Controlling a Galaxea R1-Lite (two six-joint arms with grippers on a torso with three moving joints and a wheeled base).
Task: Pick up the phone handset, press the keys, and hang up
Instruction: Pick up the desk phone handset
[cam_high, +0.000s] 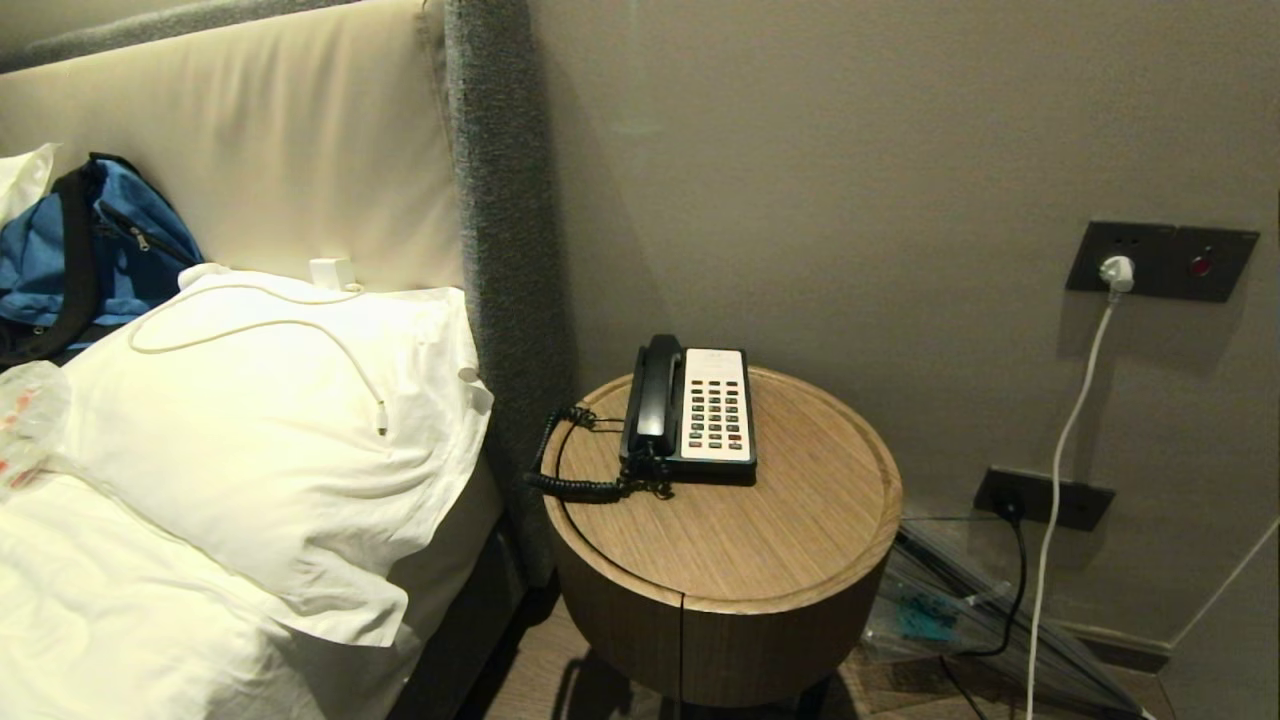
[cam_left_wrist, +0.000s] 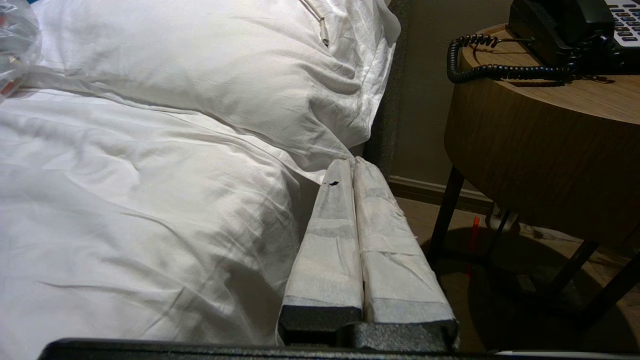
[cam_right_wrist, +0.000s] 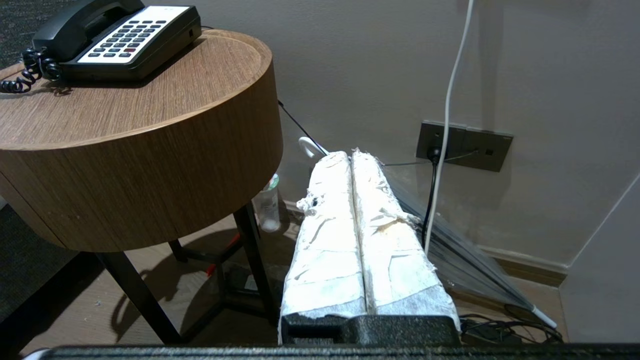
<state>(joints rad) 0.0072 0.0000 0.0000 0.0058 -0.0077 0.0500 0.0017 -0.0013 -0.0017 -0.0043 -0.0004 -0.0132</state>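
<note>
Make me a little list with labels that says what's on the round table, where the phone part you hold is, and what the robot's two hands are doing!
table: round wooden bedside table, beside the bed
phone: black phone base with white keypad, on the tabletop
handset: long black plastic phone handset, resting in its cradle
cord: black coiled cord, looping over the table edge
left gripper: jaws shut, empty, low beside the bed
right gripper: jaws shut, empty, below the tabletop

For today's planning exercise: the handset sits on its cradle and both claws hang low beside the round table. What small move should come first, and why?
Probably raise the left claw toward the phone handset. It lies cradled on the phone's left side, nearest that arm, while both claws, the right claw too, are shut and below the table top. It would have to open before grasping.
</note>
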